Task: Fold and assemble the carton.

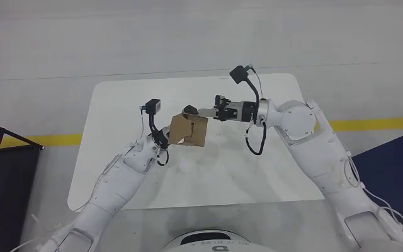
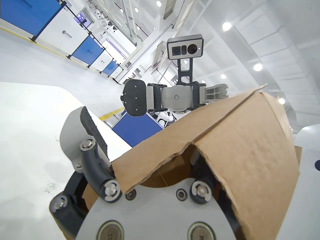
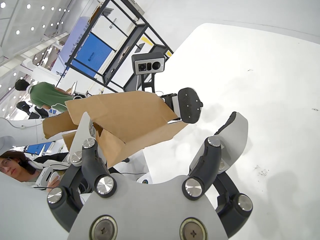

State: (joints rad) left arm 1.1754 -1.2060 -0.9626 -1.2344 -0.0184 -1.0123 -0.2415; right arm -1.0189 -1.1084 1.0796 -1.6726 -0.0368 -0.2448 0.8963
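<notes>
Carton (image 1: 190, 130): brown cardboard, part-folded, flaps hanging loose; sitting frame centre in top view, over white table (image 1: 126, 164), btwn both grippers; held up clear of table.
L gripper (image 1: 169, 135): holding carton up from its lower left, jaws gaping wide, one finger (image 2: 85, 126) clear of cardboard, other hidden behind carton wall.
R gripper (image 2: 176, 97): hovering at carton's upper right, gaping wide, gripping nothing.

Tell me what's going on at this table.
A two-armed robot is partway through assembling a brown carton. The carton is up at the left claw, over the white table, and its flaps are not yet folded shut. The right claw is open at the carton's far edge, with one finger close to a loose flap.
</notes>
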